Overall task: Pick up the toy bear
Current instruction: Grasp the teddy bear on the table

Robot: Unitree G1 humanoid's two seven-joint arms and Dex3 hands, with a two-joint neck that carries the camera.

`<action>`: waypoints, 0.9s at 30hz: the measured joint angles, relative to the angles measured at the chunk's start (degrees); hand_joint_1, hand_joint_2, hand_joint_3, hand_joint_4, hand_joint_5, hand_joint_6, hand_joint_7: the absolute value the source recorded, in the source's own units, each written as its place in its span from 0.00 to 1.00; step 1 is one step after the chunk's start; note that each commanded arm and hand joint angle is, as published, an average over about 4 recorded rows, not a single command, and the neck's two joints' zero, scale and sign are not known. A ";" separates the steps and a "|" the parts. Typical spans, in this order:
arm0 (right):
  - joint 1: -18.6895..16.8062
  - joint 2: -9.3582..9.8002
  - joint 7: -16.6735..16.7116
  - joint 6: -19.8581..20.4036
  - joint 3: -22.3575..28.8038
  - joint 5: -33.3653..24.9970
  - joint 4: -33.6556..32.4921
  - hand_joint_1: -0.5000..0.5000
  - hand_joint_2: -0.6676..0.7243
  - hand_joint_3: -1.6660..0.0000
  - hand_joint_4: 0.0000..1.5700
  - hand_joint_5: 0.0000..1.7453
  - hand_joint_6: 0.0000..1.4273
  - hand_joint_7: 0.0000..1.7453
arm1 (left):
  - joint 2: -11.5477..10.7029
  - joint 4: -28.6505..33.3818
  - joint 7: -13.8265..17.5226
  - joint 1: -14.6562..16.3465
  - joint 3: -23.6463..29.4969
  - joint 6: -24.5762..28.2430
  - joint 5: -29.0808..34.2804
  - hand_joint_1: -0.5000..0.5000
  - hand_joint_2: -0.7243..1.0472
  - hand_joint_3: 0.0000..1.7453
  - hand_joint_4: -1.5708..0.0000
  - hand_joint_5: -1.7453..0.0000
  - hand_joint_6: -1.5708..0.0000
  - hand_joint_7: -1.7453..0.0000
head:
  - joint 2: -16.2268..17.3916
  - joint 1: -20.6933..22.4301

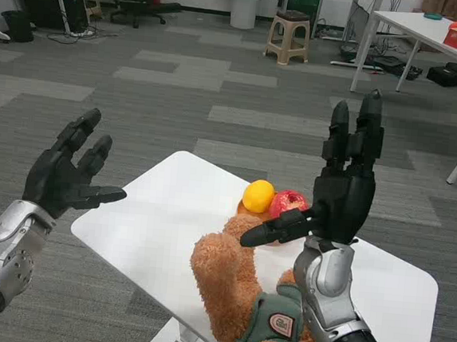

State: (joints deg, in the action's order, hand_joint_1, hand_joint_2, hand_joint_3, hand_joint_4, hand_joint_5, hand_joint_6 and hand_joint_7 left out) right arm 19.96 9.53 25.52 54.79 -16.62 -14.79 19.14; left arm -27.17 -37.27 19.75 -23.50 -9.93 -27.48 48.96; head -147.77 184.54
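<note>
So both hands are up and holding nothing: left hand [70, 175] off the table's [151, 228] left edge, right hand [340, 189] above the bear [230, 287], fingers spread, probably lining up a grab. Bear's lying at the near edge. Just an orange [258, 195] and apple [288, 203] in a brown bowl behind it.

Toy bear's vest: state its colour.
Dark green vest, with a pinkish badge; head view.
</note>
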 measured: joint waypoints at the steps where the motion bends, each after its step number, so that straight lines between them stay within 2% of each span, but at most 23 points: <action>1: -0.25 0.55 -1.05 -0.40 0.36 -0.40 -0.40 0.08 0.82 1.00 0.00 0.02 0.00 0.00 | 0.66 1.21 -0.29 0.32 0.82 0.11 -0.91 0.76 0.65 0.03 1.00 1.00 1.00 0.88 | -2.95 0.41; 2: -0.42 1.08 -1.94 -0.79 0.70 -0.73 -0.68 0.08 0.82 1.00 0.00 0.01 0.00 0.00 | 1.26 2.27 -0.52 0.57 1.49 0.15 -1.68 0.76 0.65 0.04 1.00 1.00 1.00 0.88 | -4.42 0.62; 3: -0.75 2.65 -3.96 -1.78 1.71 -1.53 -1.30 0.08 0.82 1.00 0.00 0.01 0.00 0.00 | 2.87 5.06 -0.90 0.99 2.91 0.09 -3.48 0.76 0.65 0.04 1.00 1.00 1.00 0.88 | -8.84 1.23; 6: -1.38 6.94 -8.41 -4.24 4.63 -3.52 -3.06 0.08 0.81 1.00 0.00 0.06 0.00 0.00 | 6.76 12.57 -1.54 1.53 6.37 -0.75 -7.68 0.76 0.65 0.05 1.00 1.00 1.00 0.88 | -8.79 1.22; 11: -2.09 7.23 -8.79 -4.41 4.91 -3.63 -3.38 0.08 0.81 1.00 0.00 0.00 0.00 0.00 | 6.90 13.16 -1.62 1.51 6.91 -0.95 -7.99 0.76 0.65 0.05 1.00 1.00 1.00 0.88 | -8.34 1.00; 18: -2.15 7.24 -8.95 -4.42 4.91 -3.62 -3.38 0.08 0.81 1.00 0.00 0.01 0.00 0.00 | 6.90 13.16 -1.63 1.56 6.92 -0.95 -7.99 0.76 0.65 0.05 1.00 1.00 1.00 0.88 | -5.89 -0.34; 20: -2.17 7.25 -8.95 -4.42 4.96 -3.62 -3.38 0.08 0.81 1.00 0.00 0.01 0.00 0.00 | 6.90 13.14 -1.64 1.56 6.93 -0.95 -7.99 0.76 0.65 0.05 1.00 1.00 1.00 0.88 | -2.31 -1.61; 24: -2.47 7.54 -8.94 -4.42 5.43 -3.64 -3.28 0.08 0.81 1.00 0.00 0.03 0.00 0.00 | 6.89 12.94 -1.64 1.56 6.82 -0.95 -7.98 0.76 0.65 0.05 1.00 1.00 1.00 0.88 | 11.55 -7.90; 27: -2.58 7.83 -8.95 -4.42 5.67 -3.62 -2.64 0.08 0.82 1.00 0.00 0.00 0.00 0.00 | 6.84 12.81 -1.64 1.56 6.64 -0.95 -7.97 0.76 0.65 0.05 1.00 1.00 1.00 0.88 | 18.59 -12.70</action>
State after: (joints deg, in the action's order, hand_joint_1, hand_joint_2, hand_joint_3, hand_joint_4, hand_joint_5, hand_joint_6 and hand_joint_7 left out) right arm 17.38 17.35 16.57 50.37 -10.96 -18.41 16.50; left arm -20.34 -24.46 18.11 -21.94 -3.30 -28.43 40.98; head -129.18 171.84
